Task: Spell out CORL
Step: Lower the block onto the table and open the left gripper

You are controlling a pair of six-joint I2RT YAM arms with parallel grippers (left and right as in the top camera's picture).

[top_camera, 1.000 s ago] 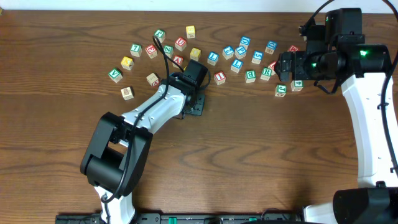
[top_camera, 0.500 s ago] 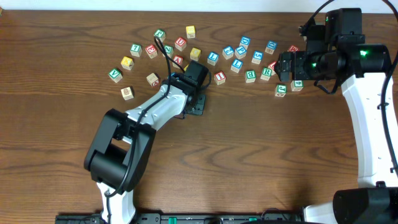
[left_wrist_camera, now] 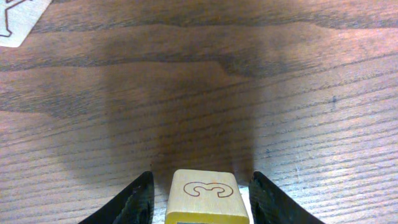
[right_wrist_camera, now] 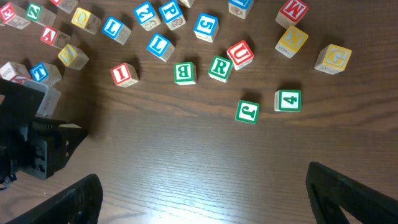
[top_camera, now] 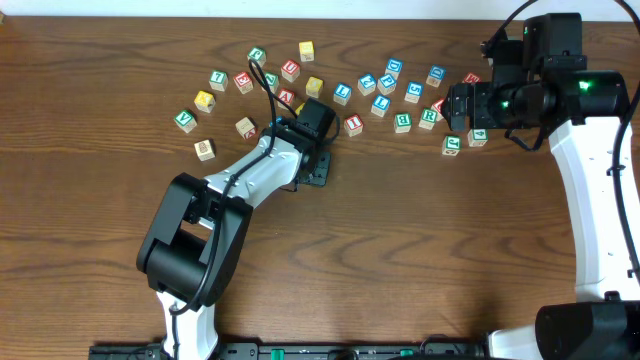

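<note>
Just now left gripper (left_wrist_camera: 200, 190) opened; fingers apart, small gaps beside yellow cube (left_wrist_camera: 205, 198); cube down on table (left_wrist_camera: 186, 93), well left of green R cube (top_camera: 428, 116); first letter placed, I think; right gripper (right_wrist_camera: 202, 186) wide open, empty, near green R cube.

Left arm (top_camera: 250, 175) stretched forward and low, left hand (left_wrist_camera: 200, 183) fingers slightly parted, right arm (top_camera: 590, 170) bent inward, right hand (right_wrist_camera: 202, 186) spread wide, aloft
</note>
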